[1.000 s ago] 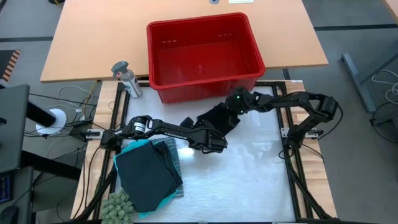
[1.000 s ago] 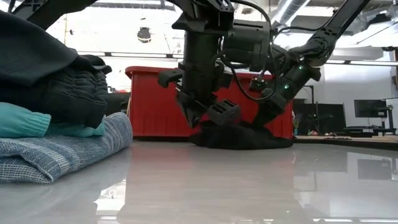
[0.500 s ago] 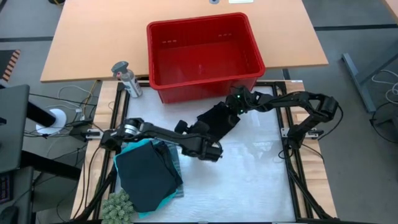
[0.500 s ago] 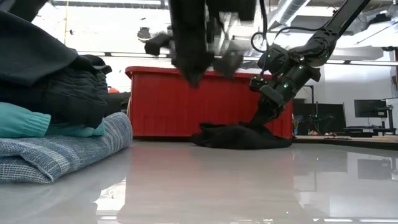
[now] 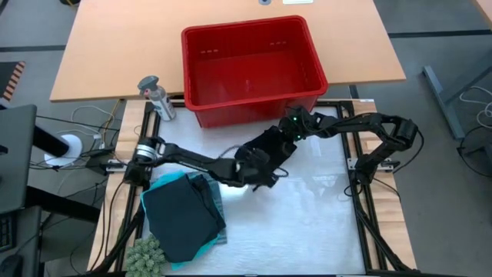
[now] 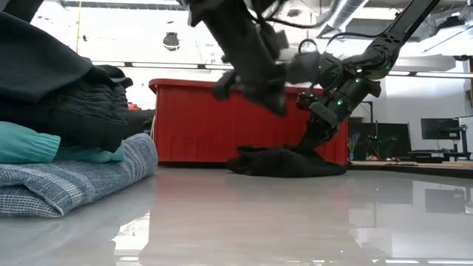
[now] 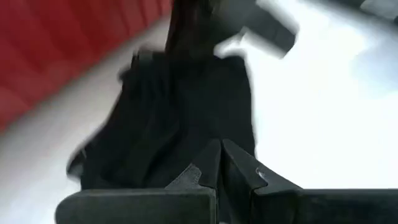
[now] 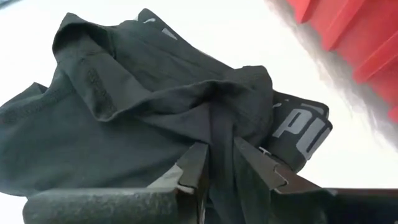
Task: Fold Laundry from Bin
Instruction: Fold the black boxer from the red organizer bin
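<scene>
Garment (image 5: 270,147) just before the bin (image 5: 310,55) — folded stack (image 5: 183,215) lies to its left.

Readable only: grey letters "PU", cut off by a fold, on black garment (image 8: 155,112) just beside right claw (image 8: 219,163).

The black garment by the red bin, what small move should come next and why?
Probably lower the left gripper onto the black garment's free edge. It hangs shut above the cloth, while the right gripper already pinches a fold near the bin, so spreading needs a second grip.
</scene>
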`<state>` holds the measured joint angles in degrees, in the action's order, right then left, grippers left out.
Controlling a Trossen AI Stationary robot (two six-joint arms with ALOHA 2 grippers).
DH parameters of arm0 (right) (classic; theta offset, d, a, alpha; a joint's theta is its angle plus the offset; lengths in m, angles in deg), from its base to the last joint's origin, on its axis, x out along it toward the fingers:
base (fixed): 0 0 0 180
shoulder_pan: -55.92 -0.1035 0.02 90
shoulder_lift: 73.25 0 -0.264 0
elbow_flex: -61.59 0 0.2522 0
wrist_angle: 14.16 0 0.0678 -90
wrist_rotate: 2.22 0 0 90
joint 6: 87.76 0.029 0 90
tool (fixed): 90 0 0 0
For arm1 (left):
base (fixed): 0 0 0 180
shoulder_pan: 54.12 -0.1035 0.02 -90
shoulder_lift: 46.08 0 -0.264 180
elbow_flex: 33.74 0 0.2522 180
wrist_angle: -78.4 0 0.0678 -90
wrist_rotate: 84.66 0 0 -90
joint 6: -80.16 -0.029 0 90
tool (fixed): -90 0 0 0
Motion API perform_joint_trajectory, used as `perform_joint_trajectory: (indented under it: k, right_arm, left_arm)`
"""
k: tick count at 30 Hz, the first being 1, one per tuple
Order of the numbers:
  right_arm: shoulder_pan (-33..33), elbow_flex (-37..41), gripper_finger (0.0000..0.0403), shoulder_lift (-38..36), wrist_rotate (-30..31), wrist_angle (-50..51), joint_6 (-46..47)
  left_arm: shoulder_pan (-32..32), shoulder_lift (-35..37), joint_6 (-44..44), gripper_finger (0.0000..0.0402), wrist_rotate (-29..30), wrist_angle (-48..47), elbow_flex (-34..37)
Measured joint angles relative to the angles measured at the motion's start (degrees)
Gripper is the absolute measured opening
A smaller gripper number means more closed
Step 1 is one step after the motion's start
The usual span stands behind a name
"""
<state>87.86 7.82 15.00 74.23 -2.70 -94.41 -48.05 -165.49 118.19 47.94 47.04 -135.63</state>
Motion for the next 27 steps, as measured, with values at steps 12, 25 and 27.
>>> perform_joint_trajectory:
  k: [12, 25, 27]
  right_arm:
    - [-0.02, 0.00, 0.0098, 0.00, 0.02, 0.13, 0.48]
    - [0.09, 0.00, 0.0098, 0.02, 0.04, -0.18, 0.63]
    - [0.09, 0.00, 0.0098, 0.02, 0.06, -0.28, 0.63]
  left_arm:
    - [-10.63, 3.45, -11.52, 0.0000, -25.48, 28.41, 12.14]
    - [-11.07, 4.81, -20.39, 0.0000, -30.47, 23.69, 12.30]
    - [-11.06, 5.06, -22.18, 0.0000, -31.15, 23.48, 12.16]
